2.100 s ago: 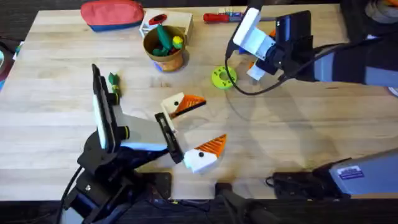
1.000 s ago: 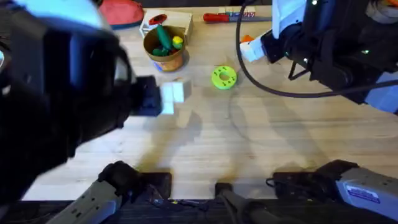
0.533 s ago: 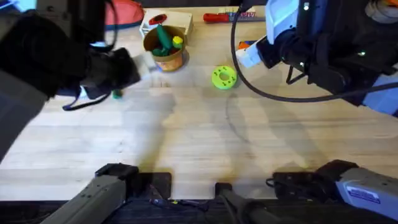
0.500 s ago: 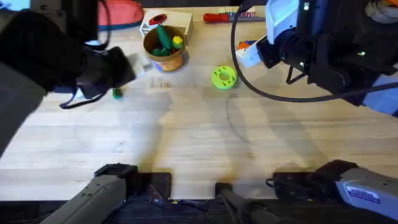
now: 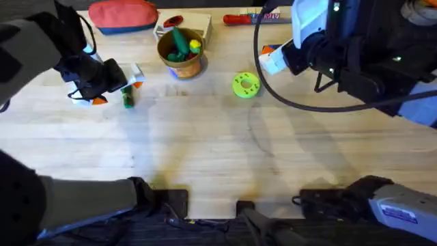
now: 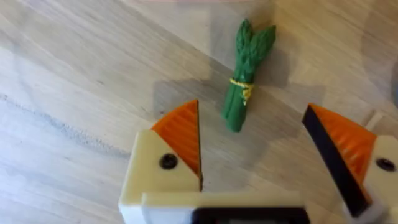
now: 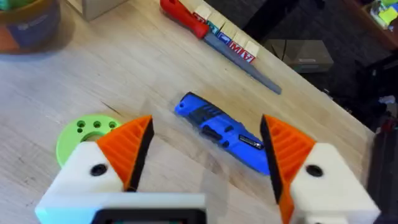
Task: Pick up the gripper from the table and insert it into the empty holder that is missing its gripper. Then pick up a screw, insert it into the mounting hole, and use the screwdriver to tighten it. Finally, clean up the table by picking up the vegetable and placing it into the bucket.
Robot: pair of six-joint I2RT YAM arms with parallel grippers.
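Left wrist view: our left hand [image 6: 258,168], open, straddles the vegetable [image 6: 247,74]; closing off-centre could flick it away from the bucket [image 5: 180,51].

Vegetable [image 5: 128,100] left of bucket [image 5: 180,56] — red-handled tool to its right.

My fingers [image 6: 180,140]: white plastic blocks, orange ribbed wedge pads, one dark screw in each block. Arms are black; right arm [image 5: 355,48] has a white housing and a looping black cable [image 5: 273,96].
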